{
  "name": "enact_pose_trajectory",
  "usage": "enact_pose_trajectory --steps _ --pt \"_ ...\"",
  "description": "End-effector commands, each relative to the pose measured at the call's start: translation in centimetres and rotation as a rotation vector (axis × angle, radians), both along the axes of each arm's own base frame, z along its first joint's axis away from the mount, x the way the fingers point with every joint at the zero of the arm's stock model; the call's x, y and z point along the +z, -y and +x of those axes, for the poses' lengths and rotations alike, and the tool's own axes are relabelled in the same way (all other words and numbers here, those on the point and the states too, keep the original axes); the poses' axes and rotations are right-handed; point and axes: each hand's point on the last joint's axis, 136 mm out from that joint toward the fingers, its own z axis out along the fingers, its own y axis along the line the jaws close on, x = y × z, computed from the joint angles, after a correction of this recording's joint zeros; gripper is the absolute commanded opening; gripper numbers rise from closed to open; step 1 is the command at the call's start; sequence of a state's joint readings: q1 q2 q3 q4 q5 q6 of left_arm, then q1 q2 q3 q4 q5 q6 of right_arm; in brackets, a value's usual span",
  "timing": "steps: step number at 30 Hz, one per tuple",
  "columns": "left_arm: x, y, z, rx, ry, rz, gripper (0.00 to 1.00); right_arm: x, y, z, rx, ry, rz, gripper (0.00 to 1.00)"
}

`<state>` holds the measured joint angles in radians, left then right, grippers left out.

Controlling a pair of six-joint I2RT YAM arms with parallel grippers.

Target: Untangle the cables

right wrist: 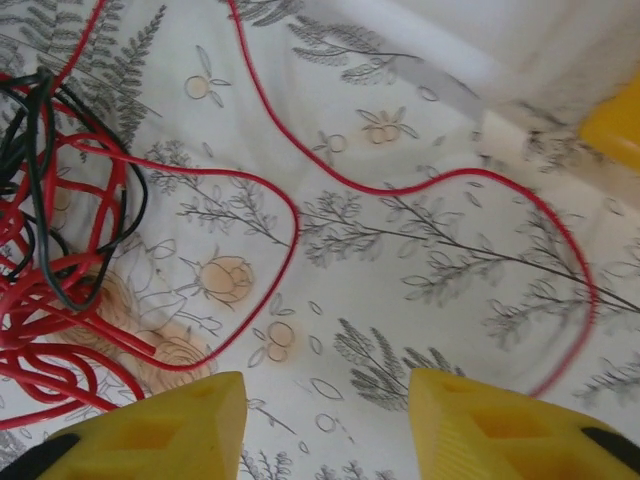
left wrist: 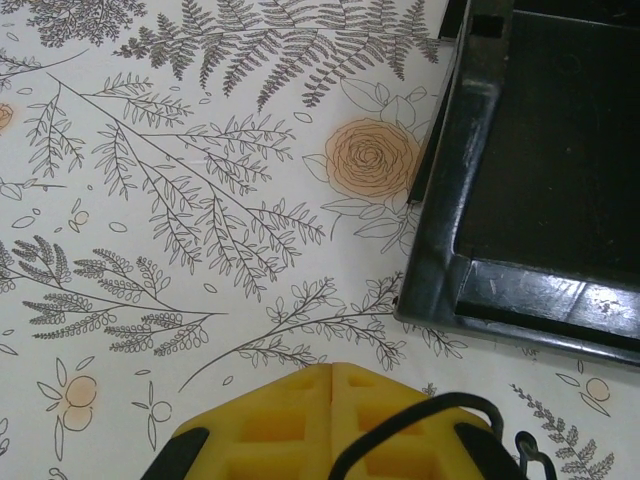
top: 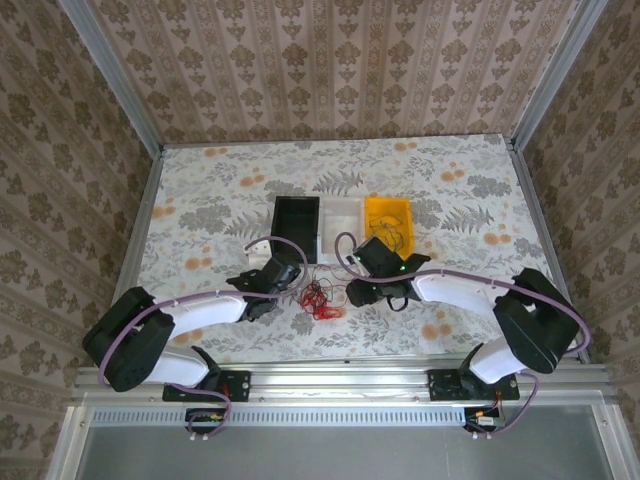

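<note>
Right wrist view: spread right pincer (right wrist: 325, 400) hovers beside tangled cables (right wrist: 60, 250)

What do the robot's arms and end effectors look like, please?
Both the left arm and right arm have smooth white shells with black joints and a thick purple cable running along each. The left end effector and right end effector have blocky yellow fingers with recessed pockets and black bases.
</note>
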<state>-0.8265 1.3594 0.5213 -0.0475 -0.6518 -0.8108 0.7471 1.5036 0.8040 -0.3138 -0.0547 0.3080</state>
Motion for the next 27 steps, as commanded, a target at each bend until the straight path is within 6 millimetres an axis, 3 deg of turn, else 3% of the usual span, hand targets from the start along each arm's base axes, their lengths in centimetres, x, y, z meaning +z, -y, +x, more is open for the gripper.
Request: enact_pose_trajectory --steps 1,13,15,18,22,27 --pt "1.2 0.2 0.4 0.009 0.034 -0.005 0.00 0.8 -2.2 0.6 0.051 0.004 0.049 0.51" --pt "1.2 -0.2 0.2 0.021 0.039 -0.006 0.00 -2.7 -3.1 0.6 0.083 -0.088 -0.030 0.49" --pt "1.2 -0.3 0.2 0.023 0.040 -0.003 0.00 -3.2 -3.0 0.6 0.086 -0.098 -0.044 0.41" --pt "1.2 -0.4 0.2 0.030 0.041 0.000 0.00 -3.3 -2.8 0.6 0.077 -0.090 -0.053 0.15" --pt "1.2 -1.2 -0.1 0.067 0.036 0.017 0.00 -1.9 0.0 2.0 -0.054 0.003 -0.079 0.02" --pt "1.4 -3.9 -1.0 0.194 0.022 0.080 0.00 0.7 7.3 4.0 -0.419 0.094 -0.067 0.00"
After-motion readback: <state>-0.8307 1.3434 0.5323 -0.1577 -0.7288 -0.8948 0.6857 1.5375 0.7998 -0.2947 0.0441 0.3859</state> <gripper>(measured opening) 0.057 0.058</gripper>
